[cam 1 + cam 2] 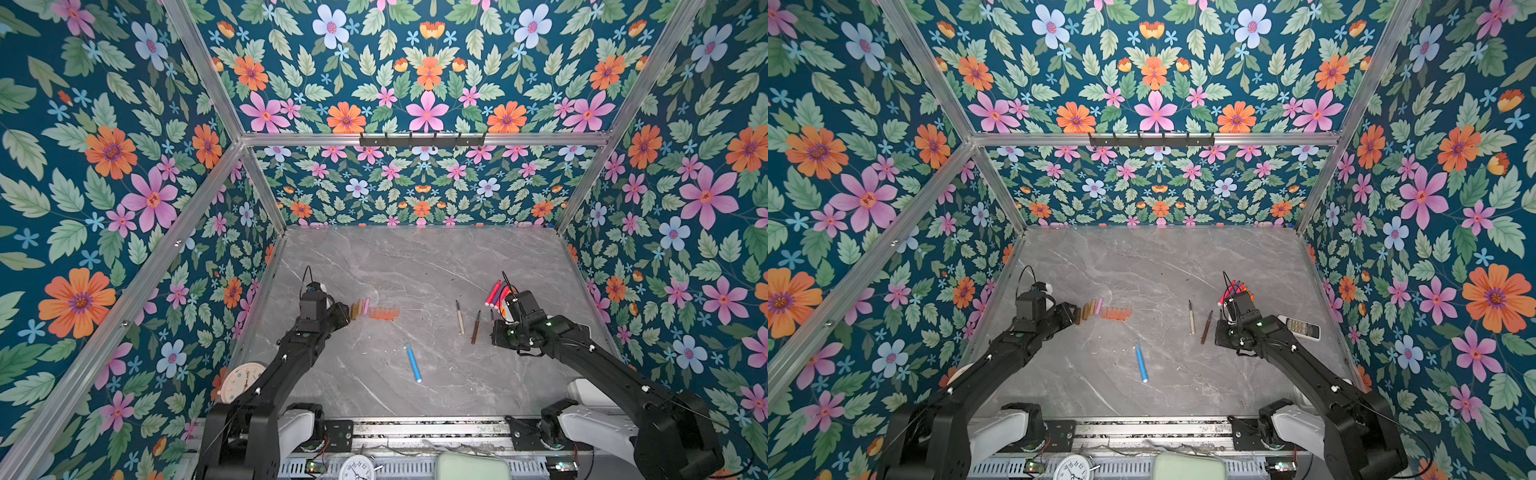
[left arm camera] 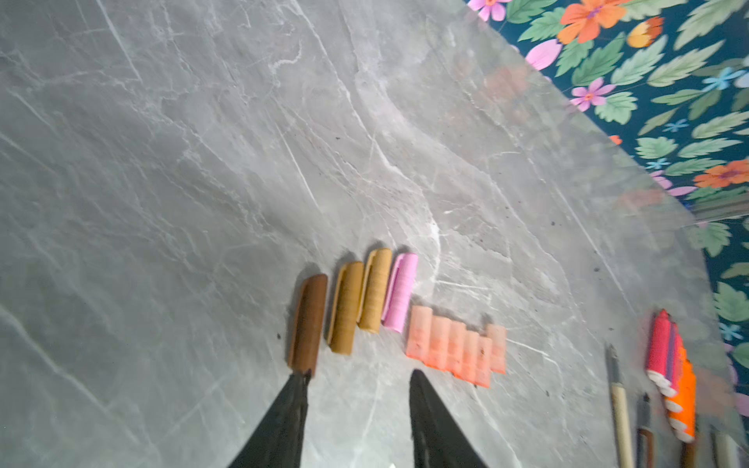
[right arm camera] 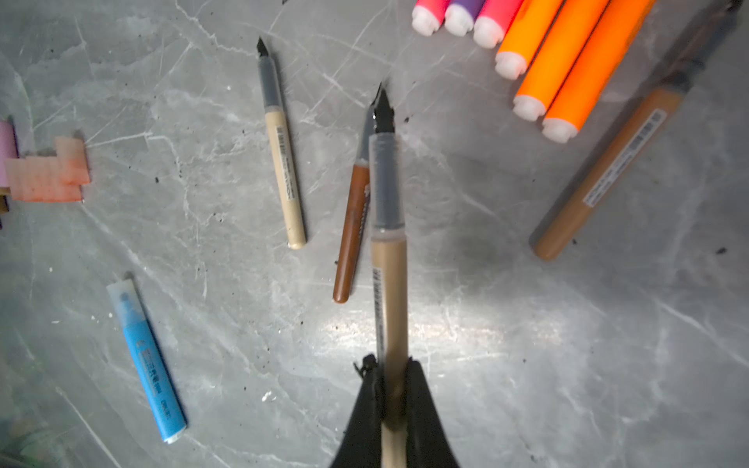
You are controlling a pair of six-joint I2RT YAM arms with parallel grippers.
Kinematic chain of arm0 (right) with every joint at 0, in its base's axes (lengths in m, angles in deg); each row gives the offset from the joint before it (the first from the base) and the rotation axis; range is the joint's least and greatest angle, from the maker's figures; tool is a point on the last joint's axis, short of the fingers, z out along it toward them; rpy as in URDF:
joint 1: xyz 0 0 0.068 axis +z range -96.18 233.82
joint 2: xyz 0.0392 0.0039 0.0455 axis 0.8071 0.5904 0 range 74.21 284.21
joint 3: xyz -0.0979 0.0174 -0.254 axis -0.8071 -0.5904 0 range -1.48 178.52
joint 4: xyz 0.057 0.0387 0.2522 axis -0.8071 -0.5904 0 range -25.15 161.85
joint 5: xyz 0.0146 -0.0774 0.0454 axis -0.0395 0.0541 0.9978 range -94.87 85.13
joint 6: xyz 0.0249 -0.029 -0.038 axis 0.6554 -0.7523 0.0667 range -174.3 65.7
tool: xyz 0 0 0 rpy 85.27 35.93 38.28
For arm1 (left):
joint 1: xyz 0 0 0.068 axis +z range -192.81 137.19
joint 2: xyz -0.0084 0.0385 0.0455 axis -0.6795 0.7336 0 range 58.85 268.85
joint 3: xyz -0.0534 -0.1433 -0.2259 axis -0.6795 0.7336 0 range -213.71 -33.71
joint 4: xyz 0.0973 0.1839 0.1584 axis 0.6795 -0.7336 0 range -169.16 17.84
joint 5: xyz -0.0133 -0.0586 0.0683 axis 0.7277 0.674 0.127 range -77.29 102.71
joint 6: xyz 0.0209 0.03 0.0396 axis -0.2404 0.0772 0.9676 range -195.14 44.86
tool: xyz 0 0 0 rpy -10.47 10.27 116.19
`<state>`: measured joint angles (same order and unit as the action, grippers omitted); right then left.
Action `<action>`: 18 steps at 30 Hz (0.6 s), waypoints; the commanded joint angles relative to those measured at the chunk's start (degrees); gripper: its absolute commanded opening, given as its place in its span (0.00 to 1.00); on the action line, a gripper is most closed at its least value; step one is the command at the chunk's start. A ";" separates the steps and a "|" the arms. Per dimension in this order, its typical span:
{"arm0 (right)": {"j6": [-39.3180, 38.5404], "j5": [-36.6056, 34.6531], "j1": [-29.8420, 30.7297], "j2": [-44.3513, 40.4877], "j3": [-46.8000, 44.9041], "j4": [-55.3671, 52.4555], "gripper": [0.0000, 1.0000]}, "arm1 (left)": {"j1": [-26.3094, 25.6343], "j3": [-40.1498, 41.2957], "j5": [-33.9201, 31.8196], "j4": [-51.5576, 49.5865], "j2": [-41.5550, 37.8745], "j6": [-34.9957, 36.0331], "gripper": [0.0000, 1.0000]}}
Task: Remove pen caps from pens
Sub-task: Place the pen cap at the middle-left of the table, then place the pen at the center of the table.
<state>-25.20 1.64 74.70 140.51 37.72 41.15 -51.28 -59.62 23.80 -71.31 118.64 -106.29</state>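
The pen caps [image 1: 376, 311] lie in a row on the grey marble table: one brown [image 2: 309, 322], two tan-gold [image 2: 348, 308], one pink [image 2: 400, 291] and several translucent orange-red [image 2: 456, 346]. My left gripper [image 2: 360, 375] is open just short of the row, one fingertip at the brown cap's end. My right gripper [image 3: 391, 362] is shut on a tan pen [image 3: 389, 243] with a bare black nib, held above the table. Below it lie a cream pen [image 1: 459, 318], a brown pen [image 1: 475, 327] and a blue pen [image 1: 413, 362]. Pink, purple and orange pens [image 3: 559, 60] are bunched together, with another tan pen [image 3: 608, 174] beside them.
A white remote control [image 1: 1304, 328] lies by the right wall, behind my right arm. A round clock [image 1: 245, 380] leans at the left wall and another clock [image 1: 357, 467] sits at the front rail. Floral walls close in the table on three sides.
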 commanded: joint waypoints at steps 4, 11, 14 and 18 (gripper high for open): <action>-2.21 0.69 -0.49 5.15 2.57 5.26 0.00 | -1.37 4.89 0.14 -2.79 -9.88 2.67 0.43; -2.17 1.31 -0.65 15.19 5.85 9.46 0.00 | -1.37 7.82 4.71 0.43 -8.76 3.69 0.43; -0.95 0.70 -0.54 17.05 6.41 9.85 0.00 | -1.55 8.47 5.21 1.64 -8.97 3.69 0.42; 0.38 -2.01 -0.54 17.46 5.95 9.30 0.00 | -1.97 9.80 5.17 2.49 -11.36 3.52 0.42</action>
<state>-25.97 2.09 74.11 157.78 43.77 50.18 -52.96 -50.33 28.24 -71.25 108.39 -103.32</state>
